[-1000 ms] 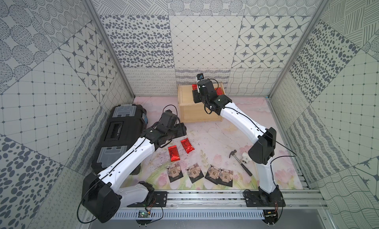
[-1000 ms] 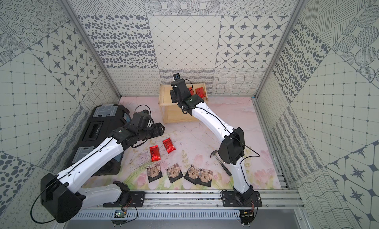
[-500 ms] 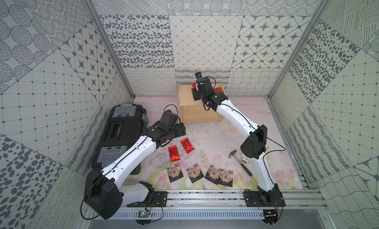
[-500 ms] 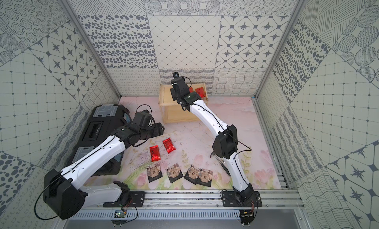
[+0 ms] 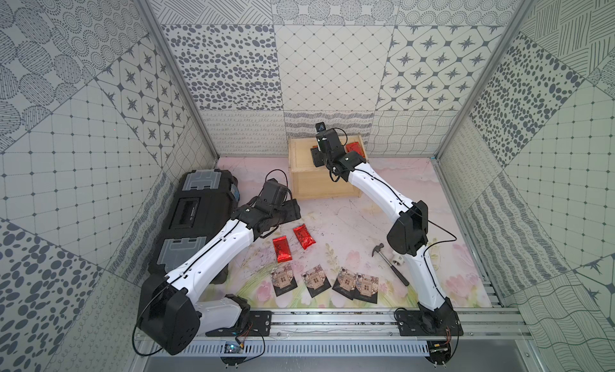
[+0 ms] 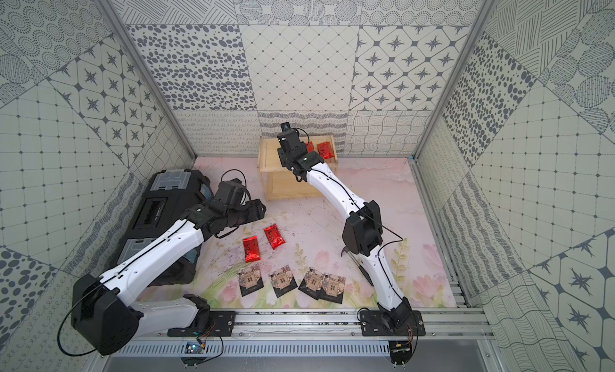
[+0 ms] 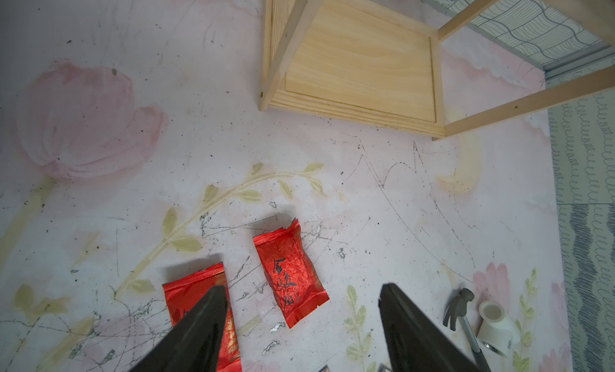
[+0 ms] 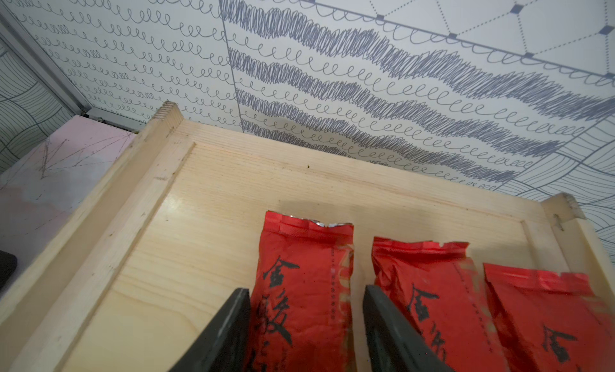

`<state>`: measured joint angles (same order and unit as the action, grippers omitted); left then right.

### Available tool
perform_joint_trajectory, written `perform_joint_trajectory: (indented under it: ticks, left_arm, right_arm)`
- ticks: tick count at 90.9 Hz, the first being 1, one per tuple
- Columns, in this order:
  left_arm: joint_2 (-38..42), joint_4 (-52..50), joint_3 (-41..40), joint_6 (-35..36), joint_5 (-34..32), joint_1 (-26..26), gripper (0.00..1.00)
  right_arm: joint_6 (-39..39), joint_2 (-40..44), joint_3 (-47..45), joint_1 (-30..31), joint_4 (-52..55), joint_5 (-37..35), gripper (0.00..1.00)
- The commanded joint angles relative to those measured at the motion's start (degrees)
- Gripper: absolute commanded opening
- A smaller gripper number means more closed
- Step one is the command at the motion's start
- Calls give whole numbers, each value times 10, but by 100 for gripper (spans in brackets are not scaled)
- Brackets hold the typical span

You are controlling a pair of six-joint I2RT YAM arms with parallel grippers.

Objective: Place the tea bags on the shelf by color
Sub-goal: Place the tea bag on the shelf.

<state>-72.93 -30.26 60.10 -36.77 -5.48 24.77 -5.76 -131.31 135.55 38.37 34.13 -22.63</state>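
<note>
The shelf [image 5: 299, 154] stands at the back of the counter [image 5: 382, 200], against the rear wall. The right pincer [image 8: 306, 292] hangs over its top tier. Its jaws stand apart on either side of a red packet [image 8: 299, 253] that lies flat on the wood, and the fingers [image 8: 233, 320] flank it without visibly pinching it, so the pincer reads as open. Two more reds lie on the same tier: a second packet [image 8: 429, 287] just beside the first and a third packet [image 8: 549, 307] near the end rail. In a top view only part of this row [image 6: 324, 150] shows past the wrist. The left pincer [image 7: 303, 287] is over the middle of the counter, in front of the shelf, with its jaws wide and nothing between them. In the left wrist view one finger hides part of a loose red packet [image 7: 193, 293], and another loose packet [image 7: 289, 273] lies in line with the gap between the fingers. Both top views show these two lying near each other but apart. Four dark sachets [image 5: 283, 280] lie in a row near the front edge, the two on the robot's right overlapping [image 5: 357, 283]. A hammer [image 5: 389, 263] and a white roll [image 5: 397, 261] lie by the right arm, and a black toolbox [image 5: 196, 214] runs along the left wall.
</note>
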Motion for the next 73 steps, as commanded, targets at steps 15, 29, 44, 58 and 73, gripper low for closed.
perform_joint_trajectory:
  ticks: [15, 29, 44, 58, 73]
  left_arm:
    - [-4, 6, -1, 7, 17, -4, 77]
    - [-2, 6, -4, 5, 20, -5, 77]
    - [1, 4, -4, 7, 20, -5, 77]
    - [3, 5, -8, 6, 21, -5, 77]
    - [4, 6, -10, 4, 22, -4, 77]
  right_arm:
    - [3, 0, 34, 0, -10, -16, 60]
    - [44, -20, 68, 8, -10, -16, 66]
    - [83, -56, 118, 16, -2, -34, 77]
    - [109, -79, 139, 15, 0, -55, 85]
    - [124, -91, 149, 14, 0, -73, 87]
